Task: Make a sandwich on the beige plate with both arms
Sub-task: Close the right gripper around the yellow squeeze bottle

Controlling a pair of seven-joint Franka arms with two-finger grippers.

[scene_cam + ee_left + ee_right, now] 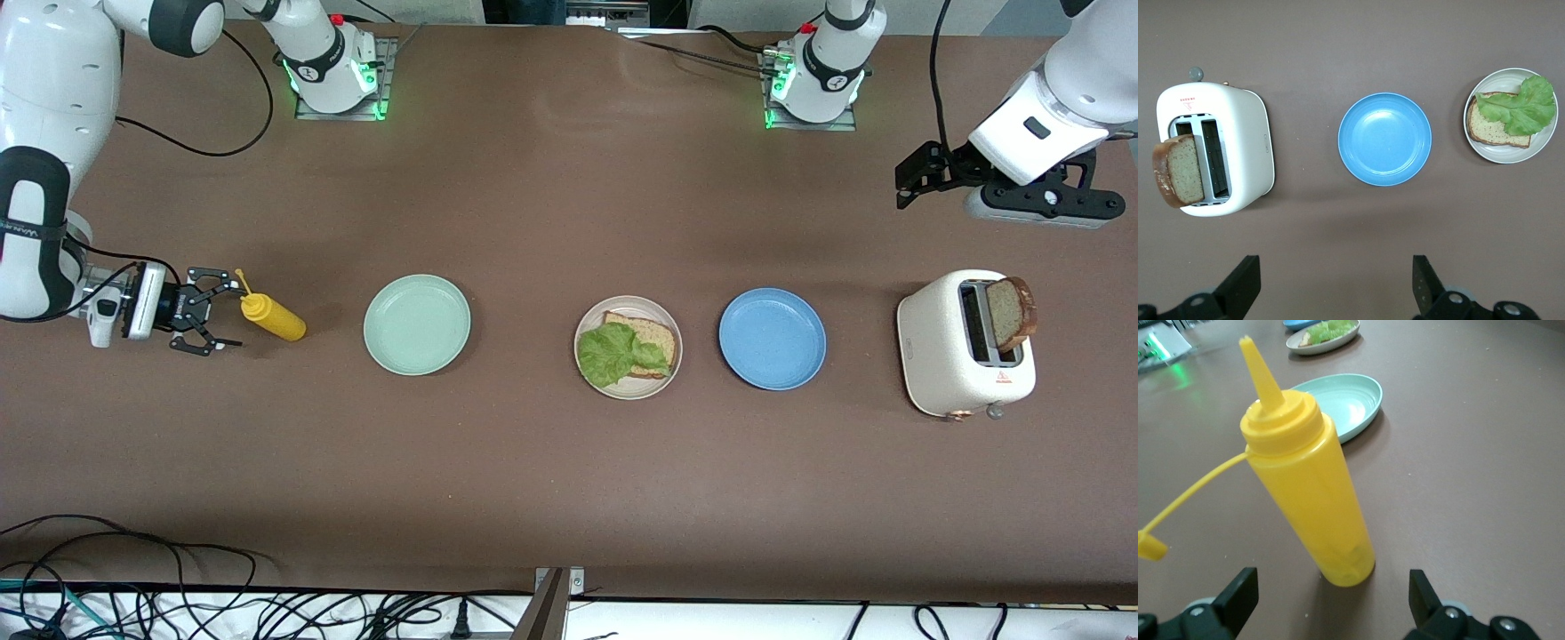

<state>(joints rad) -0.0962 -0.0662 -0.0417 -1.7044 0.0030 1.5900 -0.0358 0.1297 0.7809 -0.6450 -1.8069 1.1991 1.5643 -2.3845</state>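
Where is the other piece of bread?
In the front view, the second bread slice sticks up out of the white toaster at the left arm's end of the table, beside the blue plate.

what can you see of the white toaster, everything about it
The white toaster is a rounded, glossy two-slot box with a small red mark on its side and a grey knob at one end. It stands upright on the brown table at the left arm's end, beside the round blue plate. One square slice of brown bread with dark crust sticks up out of one slot, leaning outward; the other slot looks empty. No gripper touches it.
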